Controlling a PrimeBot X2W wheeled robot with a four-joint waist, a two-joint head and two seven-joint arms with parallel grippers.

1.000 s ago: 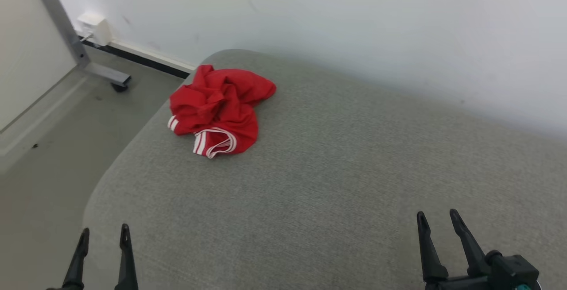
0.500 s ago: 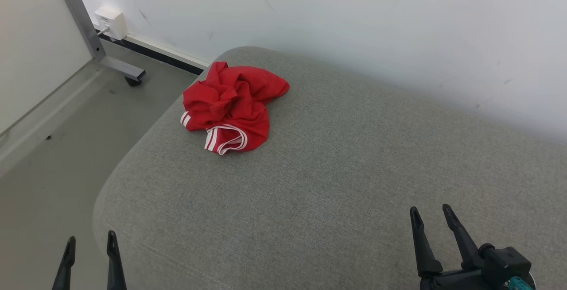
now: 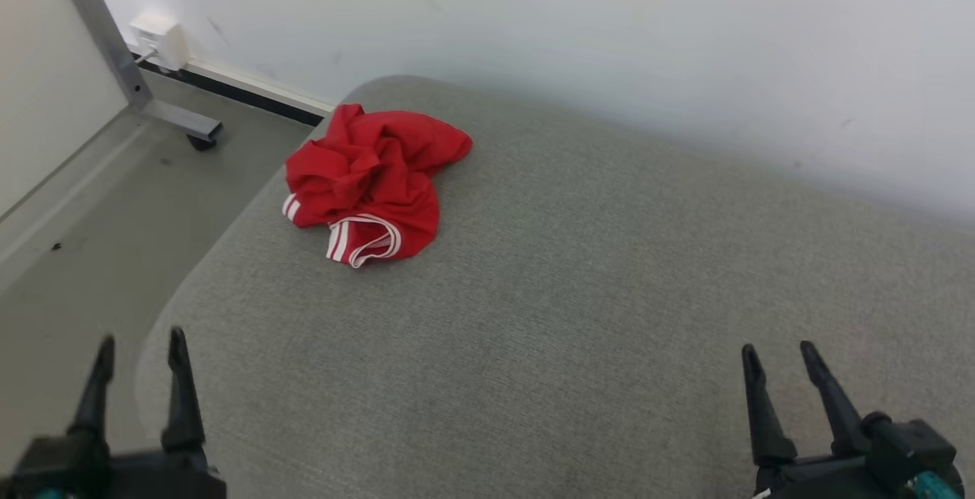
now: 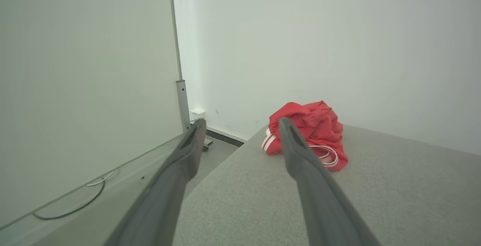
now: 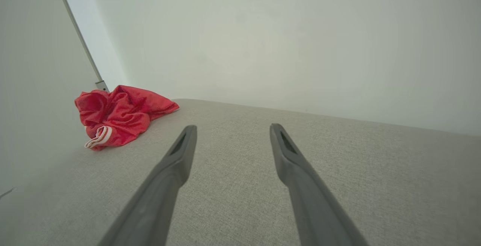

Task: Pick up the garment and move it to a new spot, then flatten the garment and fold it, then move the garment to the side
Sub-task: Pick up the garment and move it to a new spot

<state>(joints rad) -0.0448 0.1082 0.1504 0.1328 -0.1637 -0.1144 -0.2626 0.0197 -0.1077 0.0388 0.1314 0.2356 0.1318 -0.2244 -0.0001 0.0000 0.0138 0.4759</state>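
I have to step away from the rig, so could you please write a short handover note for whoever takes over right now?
Left gripper: jaws open, empty, at the near left edge of the grey cushion.
Right gripper: jaws open, empty, over its near right part.
Red garment: crumpled at the cushion's far left corner, untouched.
Done: nothing yet.
Left: pick it up, move it, flatten, fold, set aside.
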